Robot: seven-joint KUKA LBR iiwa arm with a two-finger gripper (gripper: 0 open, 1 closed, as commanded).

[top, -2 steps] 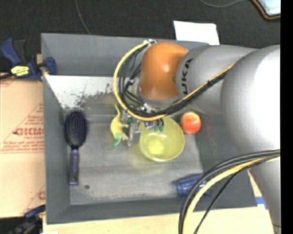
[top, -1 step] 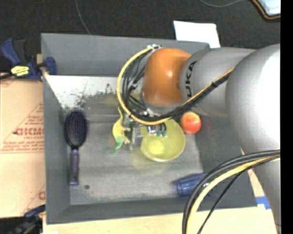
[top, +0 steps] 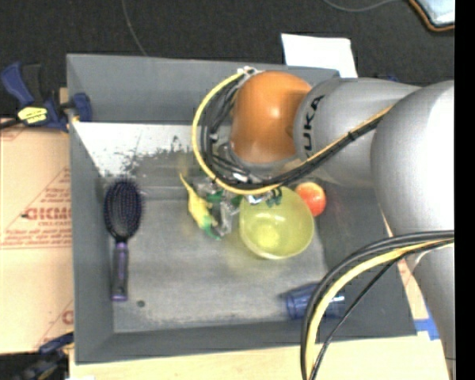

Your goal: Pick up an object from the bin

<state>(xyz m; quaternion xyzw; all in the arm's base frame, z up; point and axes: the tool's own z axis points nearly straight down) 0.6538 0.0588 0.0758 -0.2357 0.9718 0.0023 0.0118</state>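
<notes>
Seemingly placed for a grasp, the gripper (top: 215, 212) hangs over a small yellow banana-shaped toy (top: 195, 206) beside the yellow-green plastic bowl (top: 279, 232). Open or closed, I cannot tell.

Look to the left and you see a dark hairbrush (top: 121, 232) with a purple handle, its head pointing toward the top. Right of centre an upright yellow-green bowl (top: 275, 232) sits with a red round fruit (top: 313, 199) just beside its upper-right rim. Below them lies a partly hidden blue thing (top: 299, 299).
</notes>
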